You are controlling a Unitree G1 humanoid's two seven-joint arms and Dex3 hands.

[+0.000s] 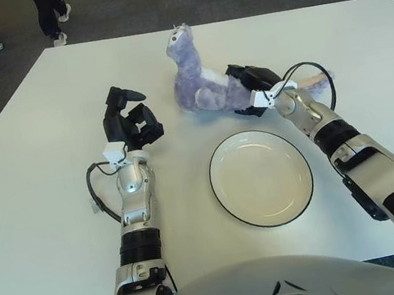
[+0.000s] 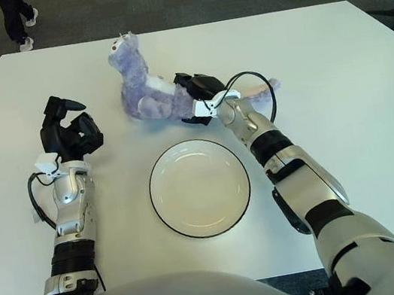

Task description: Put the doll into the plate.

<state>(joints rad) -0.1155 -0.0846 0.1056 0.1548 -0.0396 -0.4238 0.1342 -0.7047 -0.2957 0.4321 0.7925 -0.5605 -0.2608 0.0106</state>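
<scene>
We see our right hand [image 1: 251, 86] reaching forward across the white table [image 1: 25, 170], its dark fingers [image 1: 240, 79] closed around the lower body of the purple doll [image 1: 201, 85]. The doll sits just to the left of that hand, its body against the fingers, its head and neck raised upright on the side away from the hand and its belly pale. A thin pinkish tail [image 1: 314, 81] shows on the right of the hand, passing behind the wrist, where 1 black cable [image 1: 314, 73] loops out from the forearm. The doll's underside appears to touch the table, though we cannot tell whether the grip bears any of its weight. The plate [image 1: 261, 177], white with a dark rim, lies nearer to us than the right hand, below it and just to the left of the forearm; it holds nothing, and the doll is apart from it, beyond its far edge. Our left hand [image 1: 130, 125] shows well to the left of the doll and the plate, its 3 fingers curled loosely upward with nothing between them, and it is clear of the table.
</scene>
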